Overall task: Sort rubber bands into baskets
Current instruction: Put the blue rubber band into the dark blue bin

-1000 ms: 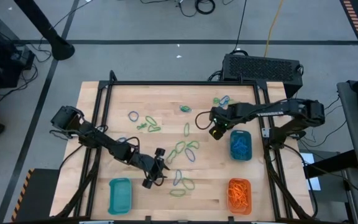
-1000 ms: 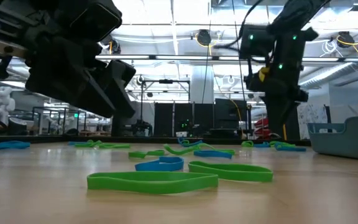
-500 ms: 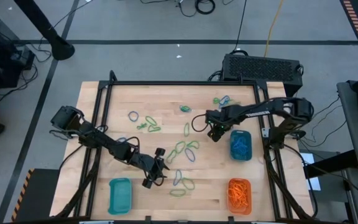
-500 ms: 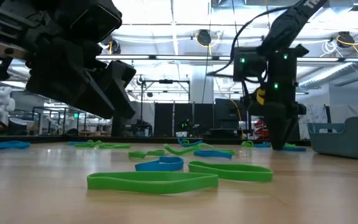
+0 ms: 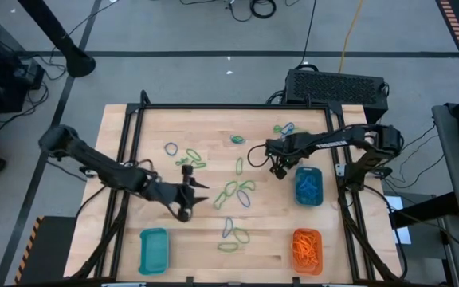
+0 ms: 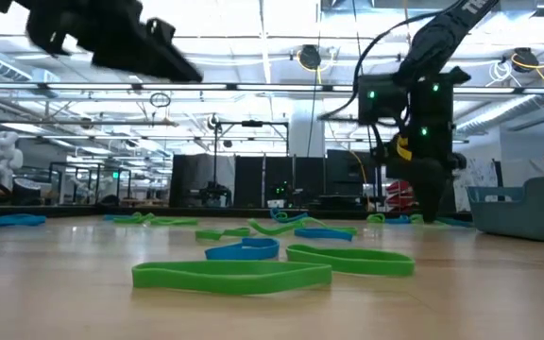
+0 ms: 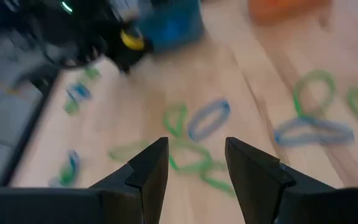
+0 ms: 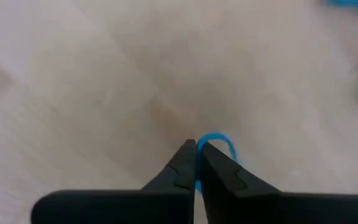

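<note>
- Down at the table's near edge, three baskets sit in a row of sorts: a teal basket [image 5: 154,249] at the left corner, an orange basket [image 5: 307,249] at the right corner heaped with orange bands, and a second teal basket [image 5: 308,185] just behind the orange one, holding blue bands.
- Nearest loose rubber bands [image 5: 233,236] are green and blue loops lying flat on the wood between the two front baskets; the low view shows a long green loop [image 6: 231,275] in front with a blue one [image 6: 242,249] just behind it.
- The left gripper [image 5: 191,185] hangs above the table left of centre, its fingers [image 7: 149,169] spread apart with nothing between them; beyond them its wrist view shows green and blue loops [image 7: 207,119] on the boards.
- A cluster of green and blue bands [image 5: 239,191] lies mid-table, just right of that gripper.
- The right gripper [image 5: 280,170] is down at the table beside the second teal basket's far-left corner, fingers pinched together on a blue rubber band [image 8: 216,142] whose loop pokes out past the tips.
- Farther back, more bands lie scattered: a blue and green group [image 5: 186,155] left of centre, one green loop [image 5: 237,139] mid-way, and a small bunch [image 5: 284,127] near the far right corner.
</note>
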Tool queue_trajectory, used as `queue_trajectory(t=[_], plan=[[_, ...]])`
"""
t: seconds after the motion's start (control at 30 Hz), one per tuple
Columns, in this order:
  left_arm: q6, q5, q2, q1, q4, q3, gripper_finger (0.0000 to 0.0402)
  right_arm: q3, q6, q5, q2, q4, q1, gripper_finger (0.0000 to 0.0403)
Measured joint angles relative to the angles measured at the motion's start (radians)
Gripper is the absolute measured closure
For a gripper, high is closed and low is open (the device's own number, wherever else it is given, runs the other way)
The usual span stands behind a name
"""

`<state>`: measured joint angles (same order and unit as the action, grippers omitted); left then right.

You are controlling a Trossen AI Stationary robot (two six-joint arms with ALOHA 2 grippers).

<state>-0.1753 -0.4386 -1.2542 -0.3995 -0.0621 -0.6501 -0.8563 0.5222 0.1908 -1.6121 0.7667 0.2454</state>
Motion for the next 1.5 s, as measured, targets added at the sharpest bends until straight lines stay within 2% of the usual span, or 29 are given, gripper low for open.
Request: queue_trajectory(t=[0.2,0.4,0.63,0.8,1.0,1.5], plan=[[-0.032,0.153,0.088,0.091,-0.202,0.13,0.0233,-0.035,0.042,-0.053,0.09,0.075,-0.047,0.0401],[0.01,0.199,0.113,0.198,-0.288,0.232,0.0233,-0.124,0.12,-0.085,0.162,0.157,-0.151,0.0402],[0.066,0.285,0.113,0.278,-0.336,0.291,0.0233,-0.219,0.304,-0.102,0.171,0.404,-0.311,0.0402],[0.066,0.343,0.112,0.284,-0.345,0.297,0.0233,-0.219,0.419,-0.143,0.17,0.454,-0.408,0.0403],[0.087,0.375,0.112,0.284,-0.382,0.297,0.0233,-0.219,0.495,-0.141,0.17,0.496,-0.471,0.0403],[0.091,0.383,0.112,0.283,-0.376,0.297,0.0233,-0.122,0.5,-0.141,0.17,0.504,-0.478,0.0401]])
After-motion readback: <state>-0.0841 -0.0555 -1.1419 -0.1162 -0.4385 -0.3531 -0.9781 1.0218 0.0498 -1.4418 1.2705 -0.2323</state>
